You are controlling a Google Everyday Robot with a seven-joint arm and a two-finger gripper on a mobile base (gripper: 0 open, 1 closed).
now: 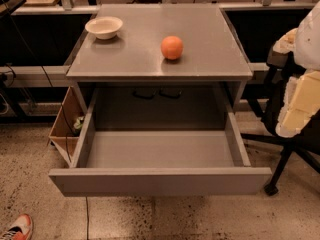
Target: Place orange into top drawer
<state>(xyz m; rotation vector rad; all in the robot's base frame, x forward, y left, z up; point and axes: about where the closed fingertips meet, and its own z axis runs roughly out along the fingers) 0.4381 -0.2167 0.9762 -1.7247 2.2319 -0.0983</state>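
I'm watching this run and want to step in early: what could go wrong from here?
The small round orange fruit lies loose on the smooth grey cabinet top; a glancing touch could roll it off an edge. The gripper hangs at the right edge of the view, close to a black chair, so it might catch the chair while reaching over. The wide grey metal top drawer stands open but shallow; dropped from high, the fruit could bounce out.
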